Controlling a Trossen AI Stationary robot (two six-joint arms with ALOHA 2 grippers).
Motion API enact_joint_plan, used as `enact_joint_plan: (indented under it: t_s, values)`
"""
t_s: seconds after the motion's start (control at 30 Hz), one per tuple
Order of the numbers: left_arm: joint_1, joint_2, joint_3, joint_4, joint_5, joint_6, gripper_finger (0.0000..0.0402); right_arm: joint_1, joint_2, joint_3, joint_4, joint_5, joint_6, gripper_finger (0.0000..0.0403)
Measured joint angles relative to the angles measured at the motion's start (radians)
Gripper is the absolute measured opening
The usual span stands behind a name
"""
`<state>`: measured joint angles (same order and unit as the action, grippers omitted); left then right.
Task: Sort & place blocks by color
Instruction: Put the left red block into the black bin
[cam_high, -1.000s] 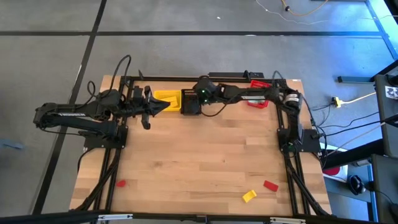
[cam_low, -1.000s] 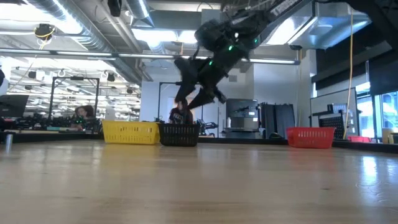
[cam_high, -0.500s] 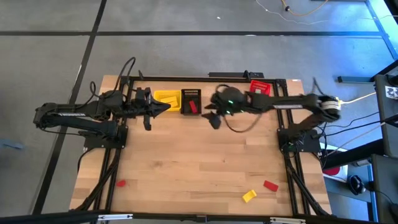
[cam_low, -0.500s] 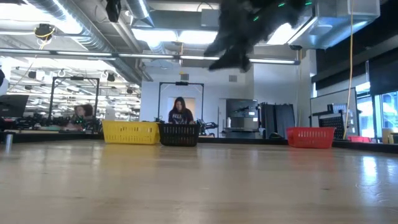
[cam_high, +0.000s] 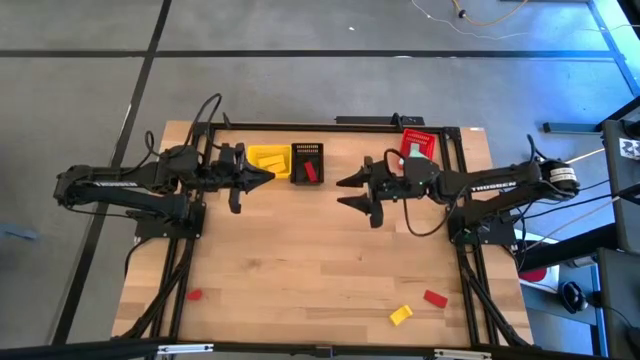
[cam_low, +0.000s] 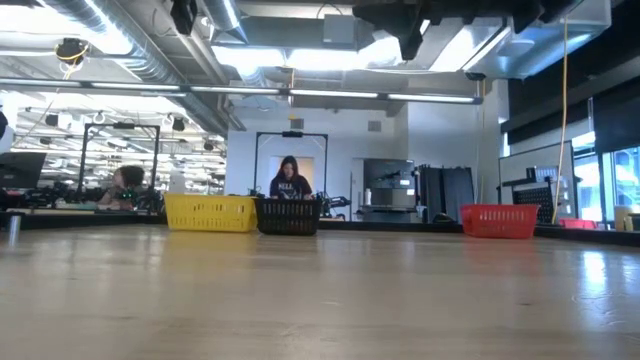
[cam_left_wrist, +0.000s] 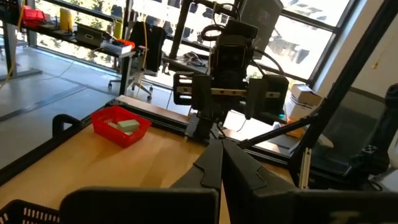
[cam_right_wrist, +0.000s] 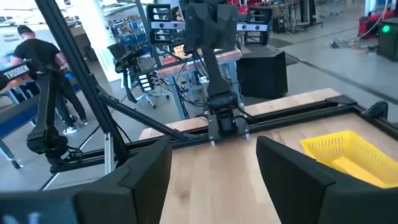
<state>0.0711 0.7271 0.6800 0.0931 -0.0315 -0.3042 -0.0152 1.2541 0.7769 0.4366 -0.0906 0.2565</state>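
Down at the near edge lie two loose blocks, red block (cam_high: 434, 297) and yellow block (cam_high: 400, 315), at about five o'clock from the right gripper (cam_high: 347, 190), which hangs wide open, empty, nearer than the left gripper (cam_high: 262, 176), pinched closed.

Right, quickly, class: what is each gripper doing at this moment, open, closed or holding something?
Left gripper: closed, holding nothing, beside the yellow basket.
Right gripper: open, empty, above the table.

Overhead looks down; low level; both share yellow basket (cam_high: 268, 159).
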Motion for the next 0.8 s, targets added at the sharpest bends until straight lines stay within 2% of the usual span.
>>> enact_joint_plan:
  t_s: [0.27, 0.43, 0.63, 0.8]
  values:
    - [0.000, 0.000, 0.000, 0.000, -0.005, 0.000, 0.0000, 0.006, 0.000, 0.000, 0.001, 0.003, -0.001, 0.0236]
    - [0.000, 0.000, 0.000, 0.002, -0.051, -0.001, 0.0008, 0.005, 0.000, 0.000, 0.001, 0.003, -0.002, 0.0236]
    - [0.000, 0.000, 0.064, -0.069, -0.025, -0.012, 0.0076, 0.005, 0.001, 0.000, -0.007, 0.003, -0.003, 0.0236]
    - [-0.001, 0.057, 0.193, -0.428, -0.004, -0.088, 0.0154, 0.005, 0.001, 0.000, -0.013, 0.003, -0.004, 0.0236]
